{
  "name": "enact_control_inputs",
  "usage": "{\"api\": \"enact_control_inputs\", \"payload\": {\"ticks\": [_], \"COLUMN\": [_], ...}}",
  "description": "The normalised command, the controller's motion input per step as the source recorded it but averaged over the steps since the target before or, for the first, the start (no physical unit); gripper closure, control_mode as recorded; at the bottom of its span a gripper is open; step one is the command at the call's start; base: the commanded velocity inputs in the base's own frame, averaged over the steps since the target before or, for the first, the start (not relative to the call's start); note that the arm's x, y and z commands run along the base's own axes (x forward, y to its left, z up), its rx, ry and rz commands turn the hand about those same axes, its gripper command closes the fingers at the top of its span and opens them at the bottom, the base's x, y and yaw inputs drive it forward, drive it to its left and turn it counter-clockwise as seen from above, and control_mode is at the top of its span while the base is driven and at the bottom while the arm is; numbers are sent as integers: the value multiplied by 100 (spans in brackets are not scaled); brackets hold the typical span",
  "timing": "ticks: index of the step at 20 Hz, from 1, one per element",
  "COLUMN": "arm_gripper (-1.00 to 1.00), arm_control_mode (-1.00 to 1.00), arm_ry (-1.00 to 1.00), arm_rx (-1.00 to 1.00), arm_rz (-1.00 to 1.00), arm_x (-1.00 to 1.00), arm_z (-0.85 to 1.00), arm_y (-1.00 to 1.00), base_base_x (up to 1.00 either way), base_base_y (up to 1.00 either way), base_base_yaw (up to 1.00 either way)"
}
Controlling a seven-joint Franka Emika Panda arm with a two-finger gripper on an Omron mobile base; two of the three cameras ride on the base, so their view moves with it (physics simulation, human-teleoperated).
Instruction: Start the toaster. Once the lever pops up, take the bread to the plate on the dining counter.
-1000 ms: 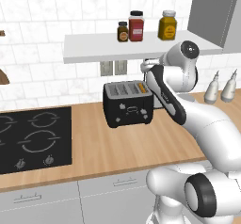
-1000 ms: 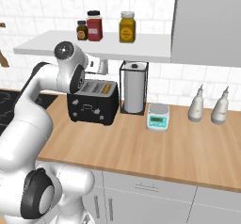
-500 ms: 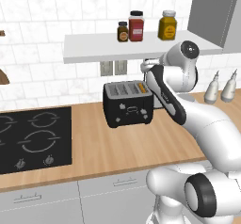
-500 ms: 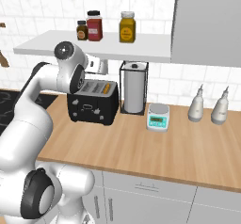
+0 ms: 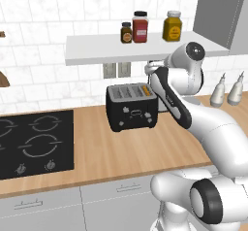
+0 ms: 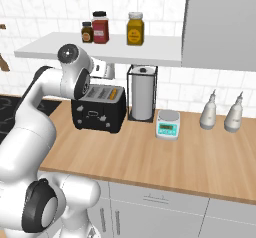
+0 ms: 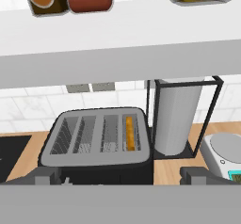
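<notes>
The toaster (image 5: 132,107) sits on the wooden bench (image 5: 121,152), with the bread (image 7: 129,132) sunk in its rightmost slot as the hand view has it, only the browned top edge showing. The end effector (image 7: 120,175) hangs above and in front of the toaster with its fingers spread wide, holding nothing. A paper towel roll in a black wire holder (image 7: 176,117) stands just at the toaster's 3 o'clock in the hand view, and a shelf (image 5: 140,48) of jars sits overhead (tight quarters). The risk, as I judge it: reaching down for the lever on the front, the wrist could knock the shelf edge or the wire holder, or a finger could push the toaster backward instead of pressing the lever.
</notes>
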Motion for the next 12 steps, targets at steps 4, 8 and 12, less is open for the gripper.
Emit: {"api": "enact_control_inputs", "payload": {"ticks": [4, 8, 12], "arm_gripper": [-100, -100, -100], "arm_control_mode": [-100, -100, -100], "arm_ry": [0, 0, 0], "arm_rx": [0, 0, 0], "arm_rz": [0, 0, 0], "arm_x": [0, 0, 0], "arm_z": [0, 0, 0], "arm_y": [0, 0, 0], "base_base_x": [0, 0, 0], "base_base_y": [0, 0, 0], "base_base_yaw": [0, 0, 0]}}
